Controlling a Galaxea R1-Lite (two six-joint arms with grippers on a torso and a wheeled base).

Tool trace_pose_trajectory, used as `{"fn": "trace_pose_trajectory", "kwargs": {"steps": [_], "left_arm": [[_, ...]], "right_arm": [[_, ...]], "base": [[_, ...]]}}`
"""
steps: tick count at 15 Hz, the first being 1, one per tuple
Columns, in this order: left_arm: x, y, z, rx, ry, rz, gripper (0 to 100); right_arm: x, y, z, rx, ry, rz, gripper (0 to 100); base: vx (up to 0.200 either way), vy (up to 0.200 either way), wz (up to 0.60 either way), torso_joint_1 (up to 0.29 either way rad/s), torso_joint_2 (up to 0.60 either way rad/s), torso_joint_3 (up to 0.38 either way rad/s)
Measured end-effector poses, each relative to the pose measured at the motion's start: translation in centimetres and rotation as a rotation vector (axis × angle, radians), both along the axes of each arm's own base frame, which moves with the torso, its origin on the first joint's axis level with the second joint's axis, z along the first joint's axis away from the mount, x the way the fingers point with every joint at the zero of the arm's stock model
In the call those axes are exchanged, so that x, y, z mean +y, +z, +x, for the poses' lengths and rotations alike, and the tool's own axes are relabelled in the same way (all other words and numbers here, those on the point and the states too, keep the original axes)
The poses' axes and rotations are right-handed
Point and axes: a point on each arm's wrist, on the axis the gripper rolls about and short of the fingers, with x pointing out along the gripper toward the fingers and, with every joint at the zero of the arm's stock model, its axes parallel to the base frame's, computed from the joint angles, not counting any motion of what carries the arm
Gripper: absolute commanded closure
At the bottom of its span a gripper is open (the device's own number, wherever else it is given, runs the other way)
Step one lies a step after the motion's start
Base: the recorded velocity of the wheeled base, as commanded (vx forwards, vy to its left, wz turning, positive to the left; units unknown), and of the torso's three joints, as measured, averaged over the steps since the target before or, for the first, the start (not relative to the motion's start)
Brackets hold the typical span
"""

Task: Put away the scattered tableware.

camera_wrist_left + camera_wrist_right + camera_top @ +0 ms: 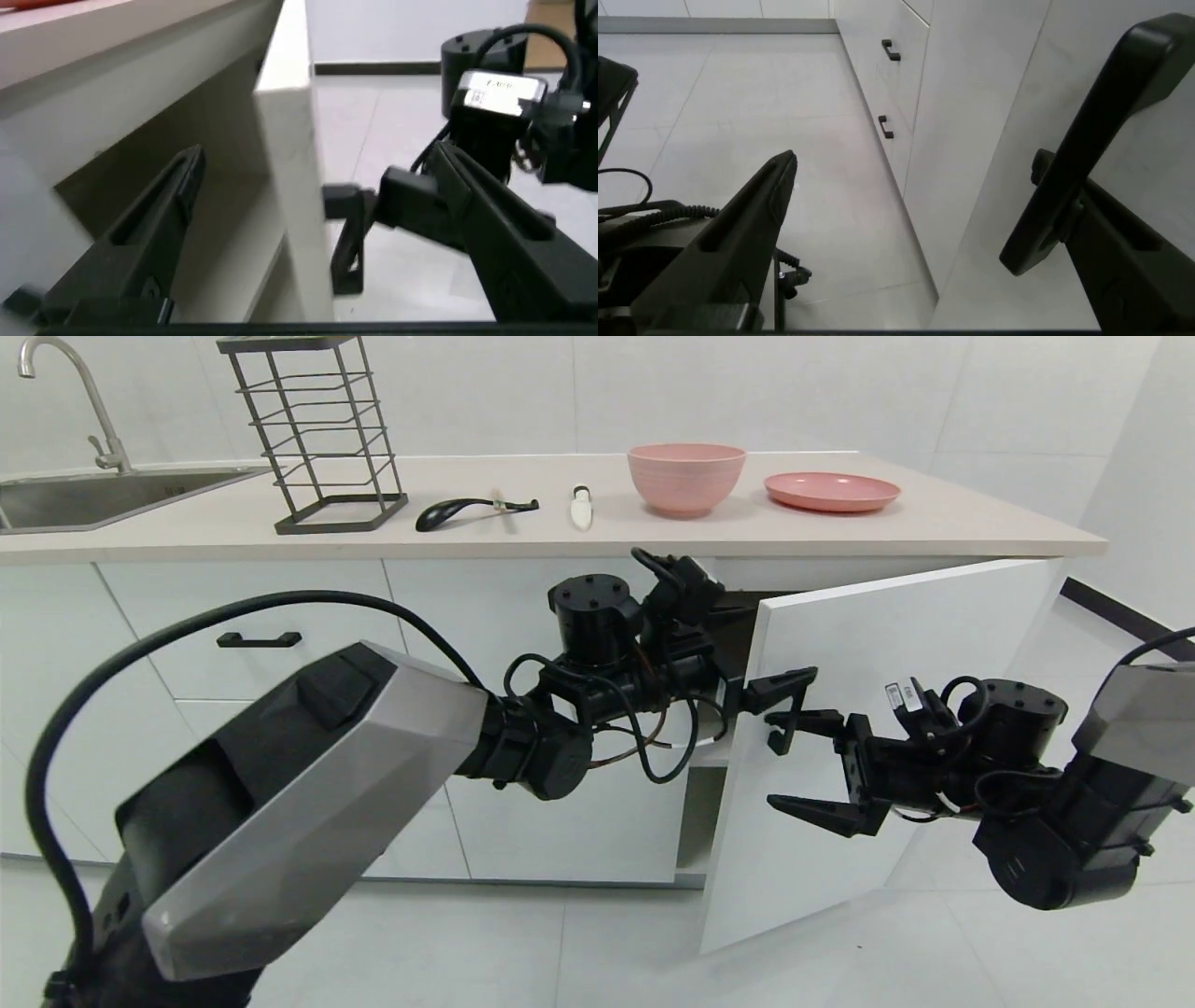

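On the counter [980,527], a sink [93,499] with a tap [89,401] sits at the far left. A black wire rack [322,439] stands upright just beside it. Next along lie a black spoon [467,511] and a small white utensil [582,509], close to each other but apart. A pink bowl [686,478] follows, then a pink plate [832,491], near the bowl but not touching it. All four pieces are out on the counter.

Below them, a cupboard door [896,644] stands swung open toward the robot. The left gripper [747,695] straddles the door's free edge with its fingers spread, one inside the door and one outside. The right gripper [777,761] is in front of the door's outer face, also spread wide and holding nothing. Its upper finger is right by the black door handle [348,238], and contact cannot be made out. The open door stands between the right arm and the cupboard's inside.
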Motion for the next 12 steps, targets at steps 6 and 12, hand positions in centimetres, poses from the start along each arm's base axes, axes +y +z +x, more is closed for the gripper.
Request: {"fn": "trace_pose_trajectory", "kwargs": {"steps": [6, 12], "left_arm": [[-3.1, -1.1, -1.9, 0.024, -0.063, -0.016, 0], [-3.5, -1.1, -2.2, 0.027, -0.08, -0.014, 0]], "right_arm": [[-1.1, -0.5, 2.0, -0.038, -0.011, 0.006, 0], [-3.4, -1.6, 3.3, -0.038, -0.085, 0.004, 0]], "base": [[0.0, 0.0, 0.0, 0.0, 0.0, 0.0], [0.0, 0.0, 0.0, 0.0, 0.0, 0.0]]}}
